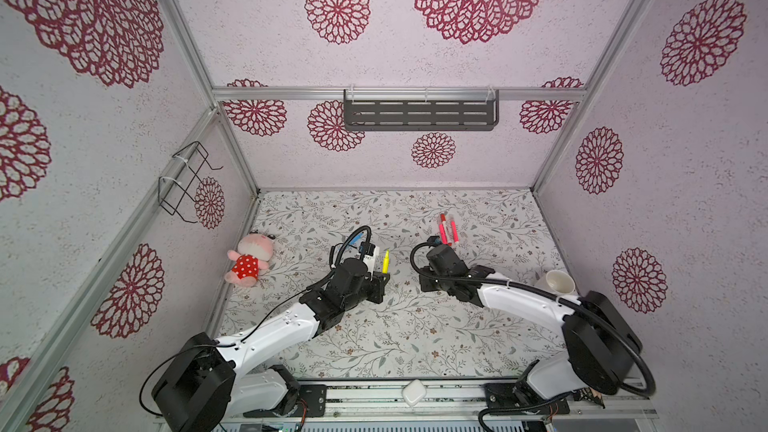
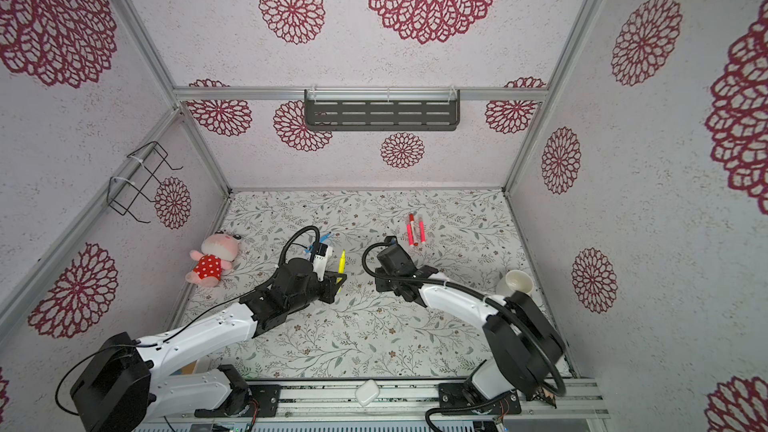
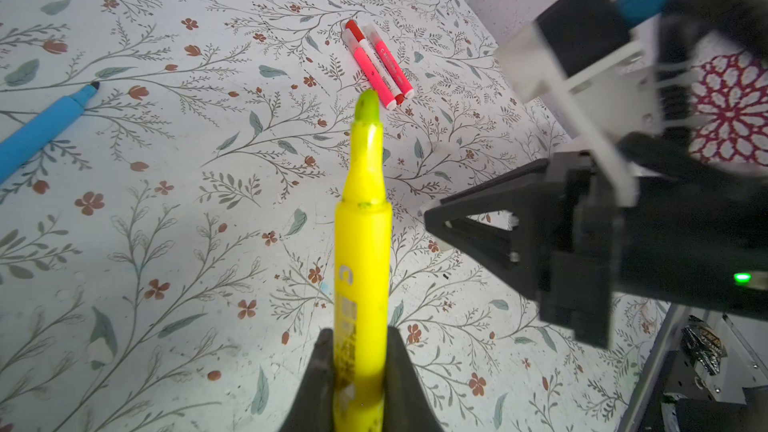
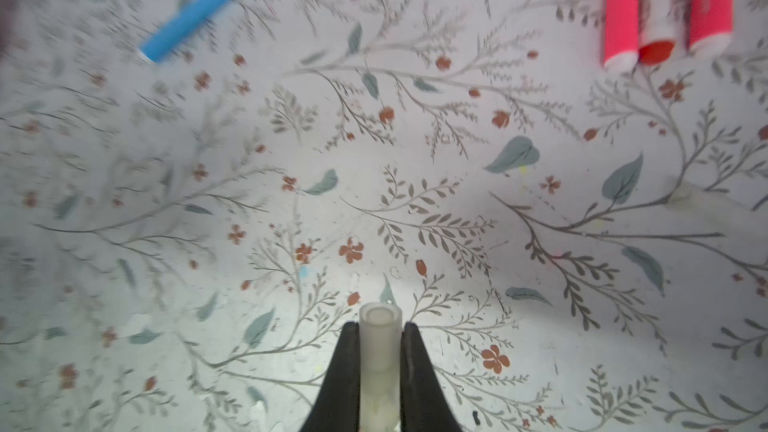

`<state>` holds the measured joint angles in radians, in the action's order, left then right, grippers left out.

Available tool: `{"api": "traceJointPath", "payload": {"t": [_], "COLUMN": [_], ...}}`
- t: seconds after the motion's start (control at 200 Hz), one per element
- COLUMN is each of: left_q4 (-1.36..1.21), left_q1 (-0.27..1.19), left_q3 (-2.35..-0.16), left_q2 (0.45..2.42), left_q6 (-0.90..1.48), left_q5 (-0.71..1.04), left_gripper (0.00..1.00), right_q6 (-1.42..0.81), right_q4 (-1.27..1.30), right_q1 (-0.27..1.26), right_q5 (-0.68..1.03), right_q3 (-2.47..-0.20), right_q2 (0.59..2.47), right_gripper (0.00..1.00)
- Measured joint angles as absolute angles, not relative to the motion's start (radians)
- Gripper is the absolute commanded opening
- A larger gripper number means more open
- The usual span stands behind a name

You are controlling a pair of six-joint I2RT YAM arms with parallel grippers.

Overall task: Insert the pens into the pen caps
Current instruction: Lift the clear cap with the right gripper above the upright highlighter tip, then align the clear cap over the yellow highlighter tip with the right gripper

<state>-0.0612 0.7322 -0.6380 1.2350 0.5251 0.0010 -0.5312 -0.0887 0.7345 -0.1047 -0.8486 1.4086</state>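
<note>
Left end effector (image 3: 359, 334) clamps the yellow pen (image 3: 362, 243); right end effector (image 4: 380, 328) clamps a pen cap (image 4: 379, 359).

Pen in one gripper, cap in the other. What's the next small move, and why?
Probably bring the cap in the right gripper round to face the bare tip of the yellow pen, open end first. The left gripper grips that pen, and cap and tip are apart.

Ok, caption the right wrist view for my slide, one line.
Right claw shut on a whitish pen cap over the floral tabletop, with a blue pen and pink pens lying beyond.
</note>
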Motion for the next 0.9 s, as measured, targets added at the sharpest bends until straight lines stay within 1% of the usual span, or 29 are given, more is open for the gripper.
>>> {"api": "traceJointPath", "payload": {"t": [0.08,0.17,0.28,0.41,0.64,0.771,0.901], "left_q4": [-0.094,-0.154,-0.220,-0.281,-0.332,-0.354,-0.361], "left_q1": [0.746,0.783,0.833,0.868,0.905,0.914,0.914], "left_q3": [-0.637,-0.627,-0.623,-0.628,-0.682,-0.702,-0.704], "left_q2": [1.240,1.254,1.296,1.368,1.468,1.484,1.485], "left_q6": [0.540,0.553,0.571,0.590,0.612,0.617,0.619], "left_q5": [0.008,0.011,0.019,0.036,0.060,0.070,0.073], "left_gripper": [0.00,0.00,0.00,0.00,0.00,0.00,0.00], "right_q6": [-0.543,-0.587,-0.663,-0.753,-0.886,-0.920,-0.928], "right_q4": [0.035,0.192,0.357,0.530,0.819,0.891,0.910], "right_q1": [0.687,0.595,0.493,0.461,0.461,0.461,0.461], "right_q5": [-0.041,0.039,0.136,0.238,0.372,0.406,0.421], "right_q3": [-0.760,-0.643,-0.542,-0.491,-0.468,-0.468,-0.468], "right_q2": [1.283,1.158,1.088,1.100,1.206,1.250,1.257], "right_gripper": [0.12,0.13,0.13,0.14,0.14,0.14,0.14]}}
